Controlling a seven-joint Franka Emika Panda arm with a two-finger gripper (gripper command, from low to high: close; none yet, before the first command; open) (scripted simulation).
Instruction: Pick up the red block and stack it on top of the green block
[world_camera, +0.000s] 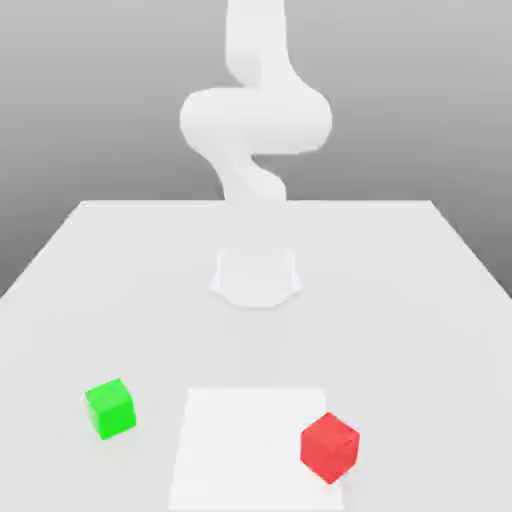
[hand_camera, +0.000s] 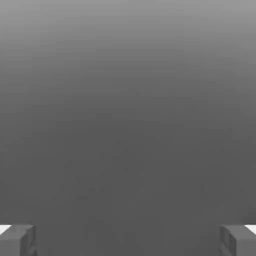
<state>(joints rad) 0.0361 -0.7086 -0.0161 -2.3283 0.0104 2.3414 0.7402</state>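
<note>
Reaching for the red block (world_camera: 329, 446) | claw (hand_camera: 128, 240) spread wide, holding nothing | red block sits on the surface (world_camera: 420, 290) toward the exterior view's right, well apart from the green block (world_camera: 110, 407) on the left | advice: centre above red, square fingers to its faces, descend straight, close gently.

arm (world_camera: 256, 120): plain white, smooth rounded links | base (world_camera: 256, 275): white round collar | fingertips (hand_camera: 17, 240): grey, blocky, white-edged
</note>
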